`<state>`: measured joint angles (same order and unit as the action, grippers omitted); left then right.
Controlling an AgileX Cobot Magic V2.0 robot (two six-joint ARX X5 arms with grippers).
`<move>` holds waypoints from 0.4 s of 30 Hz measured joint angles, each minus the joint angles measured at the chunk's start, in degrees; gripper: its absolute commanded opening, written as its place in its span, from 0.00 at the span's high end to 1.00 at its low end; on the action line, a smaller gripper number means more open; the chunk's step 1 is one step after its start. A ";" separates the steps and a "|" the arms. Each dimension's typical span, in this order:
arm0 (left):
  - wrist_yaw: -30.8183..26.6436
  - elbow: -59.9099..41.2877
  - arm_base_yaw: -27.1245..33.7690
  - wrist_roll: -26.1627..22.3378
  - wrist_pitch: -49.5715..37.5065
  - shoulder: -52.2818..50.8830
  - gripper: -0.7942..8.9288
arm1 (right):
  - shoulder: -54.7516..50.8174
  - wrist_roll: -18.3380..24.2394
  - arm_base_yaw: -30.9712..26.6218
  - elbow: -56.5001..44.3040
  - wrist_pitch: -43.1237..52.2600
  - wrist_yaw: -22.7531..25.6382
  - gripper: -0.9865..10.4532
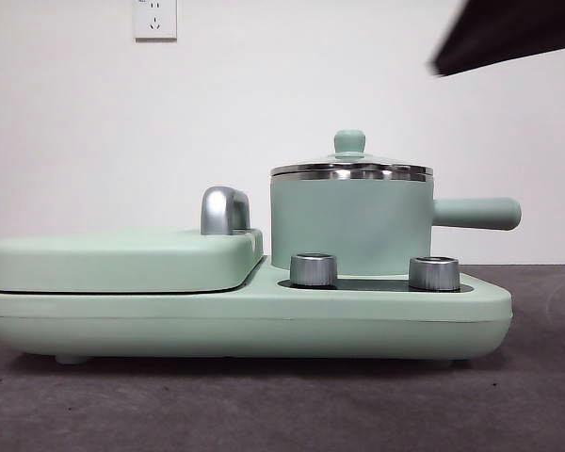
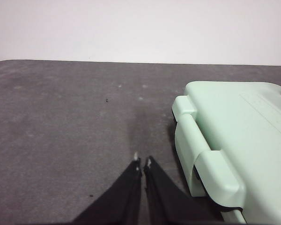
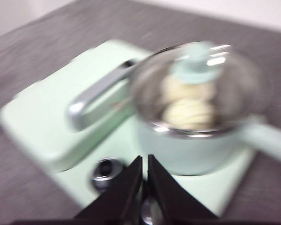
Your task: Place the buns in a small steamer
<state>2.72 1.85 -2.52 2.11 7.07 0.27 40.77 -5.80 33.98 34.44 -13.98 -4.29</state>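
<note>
Up close in the right wrist view, the right gripper [image 3: 145, 161] hangs over the front of the appliance, above the two steel knobs [image 3: 105, 169], its black jaws pressed together and holding nothing. Just beyond it stands the small steamer [image 3: 192, 140] with its glass lid [image 3: 234, 89] on, and through the glass the two buns [image 3: 187, 101] lie inside, one behind the other; the picture is blurred, so their surfaces are hard to make out. Beside the pot lies the flat griddle cover [image 3: 42, 122] with its chrome handle [image 3: 96, 96]. Off to the side, the left gripper [image 2: 143, 163] rests low over the grey table [image 2: 61, 122], jaws likewise closed and empty, just beside the appliance's end. From the front, only a dark arm tip [image 1: 508, 33] shows at a top corner.
</note>
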 measured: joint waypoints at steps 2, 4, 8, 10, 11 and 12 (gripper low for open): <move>0.02 0.00 0.00 0.00 0.00 0.00 0.90 | -5.53 1.31 -4.59 -4.26 1.73 0.09 0.90; 0.00 0.00 0.00 0.00 0.00 0.00 0.90 | -11.02 2.78 -9.49 -8.76 3.30 0.98 0.90; 0.02 0.00 0.00 -0.02 0.00 0.00 0.90 | -22.86 4.20 -20.15 -17.53 6.80 3.82 0.90; 0.02 0.00 0.00 0.00 0.00 0.00 0.90 | -28.52 4.35 -24.39 -20.85 7.26 4.11 0.90; 0.00 0.00 0.00 0.00 0.00 0.00 0.90 | -31.58 4.39 -26.08 -22.73 7.45 4.07 0.90; 0.02 0.00 0.00 0.00 0.00 0.00 0.90 | -33.62 4.48 -26.95 -24.06 7.41 4.07 0.90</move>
<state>2.74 1.85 -2.52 2.11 7.07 0.27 7.16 -1.32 7.03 10.37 -6.57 -0.23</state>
